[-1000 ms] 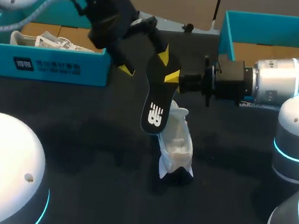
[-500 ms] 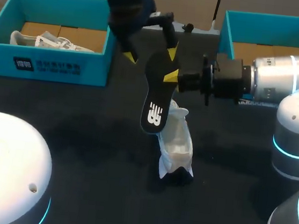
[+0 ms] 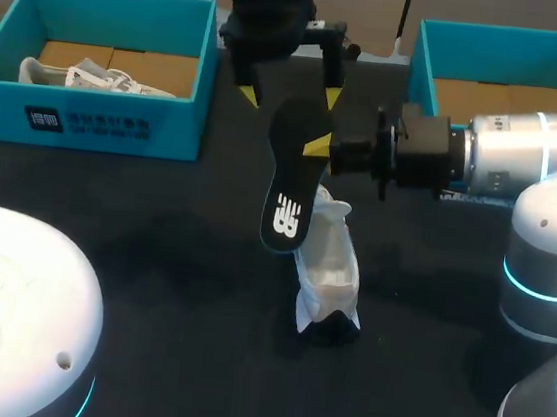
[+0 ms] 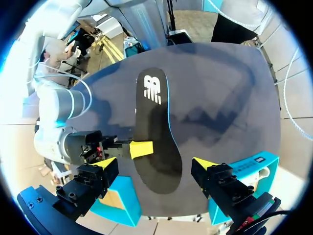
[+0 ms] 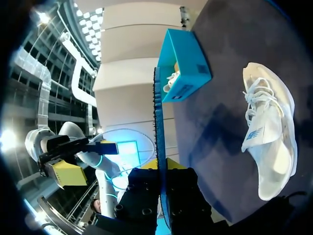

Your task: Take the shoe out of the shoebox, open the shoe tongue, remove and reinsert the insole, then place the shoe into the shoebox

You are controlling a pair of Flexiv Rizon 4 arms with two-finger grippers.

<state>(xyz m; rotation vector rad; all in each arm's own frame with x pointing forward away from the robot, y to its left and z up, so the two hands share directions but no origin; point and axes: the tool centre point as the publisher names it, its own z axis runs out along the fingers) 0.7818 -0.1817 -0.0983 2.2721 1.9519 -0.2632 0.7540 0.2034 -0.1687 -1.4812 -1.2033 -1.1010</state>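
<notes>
Insole (image 3: 290, 180), black with a blue rim, hangs in the air over the table's middle, pinched on one long edge near its broader end by the right gripper (image 3: 316, 144), whose yellow tips are closed narrow on it. Its slimmer end, bearing a white mark, points down toward the white shoe (image 3: 330, 270), which lies on the table beneath it; the right wrist view shows the two apart. The left gripper (image 3: 291, 94) hovers nearer the table's far edge, fingers spread wide and holding nothing. In its own wrist view the insole sits ahead of the tips, touched by neither. I judge the insole light, thin and bendy: edge-on it is only a slim strip, so held at one end it will likely sag or swing, and its foam could crease under a hard squeeze. A second hold on the opposite long edge would steady it for feeding into the shoe's opening. The shoe looks soft and light, apt to slide when pushed, so bracing its heel seems wise. The left shoebox (image 3: 97, 125) by the far left corner holds another shoe (image 3: 82, 75); the right shoebox (image 3: 423, 59) stands toward the far right corner
</notes>
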